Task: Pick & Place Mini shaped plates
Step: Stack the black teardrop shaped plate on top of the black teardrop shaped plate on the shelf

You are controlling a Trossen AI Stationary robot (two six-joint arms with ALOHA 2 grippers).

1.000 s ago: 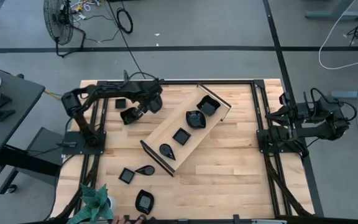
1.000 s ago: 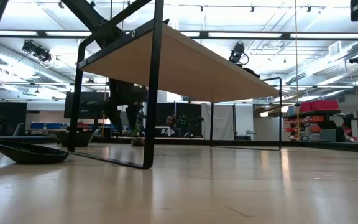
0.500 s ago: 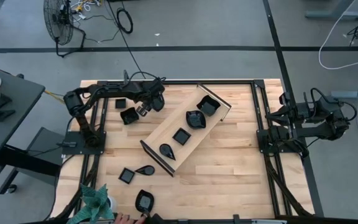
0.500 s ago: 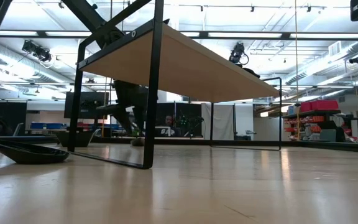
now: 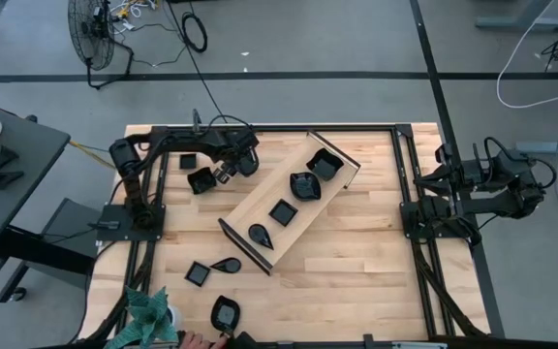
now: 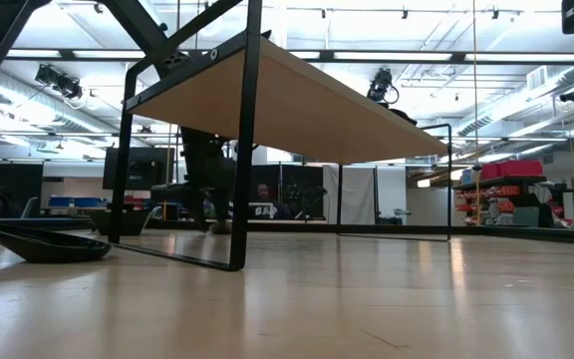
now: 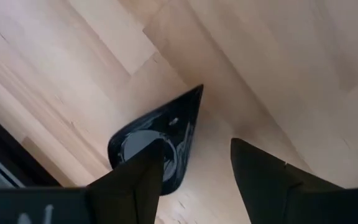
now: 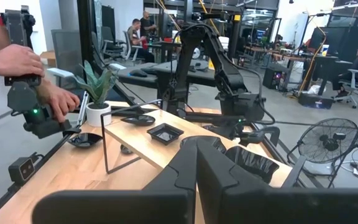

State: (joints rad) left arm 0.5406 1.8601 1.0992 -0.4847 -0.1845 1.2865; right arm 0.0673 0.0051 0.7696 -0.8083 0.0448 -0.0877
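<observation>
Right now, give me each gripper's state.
Left gripper: open, empty, over a black teardrop plate.
Right gripper: shut, empty, parked at the table's right side.

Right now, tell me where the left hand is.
In the high view the left hand hovers open at the table's far left, beside a black plate, just off the wooden tray's long left side.

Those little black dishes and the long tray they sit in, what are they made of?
The mini shaped plates look like glossy black glazed ceramic or hard plastic; their surface mirrors light, so I can't tell which. The tray looks like pale, matte wood with visible grain, capped by black ends, possibly metal.
</observation>
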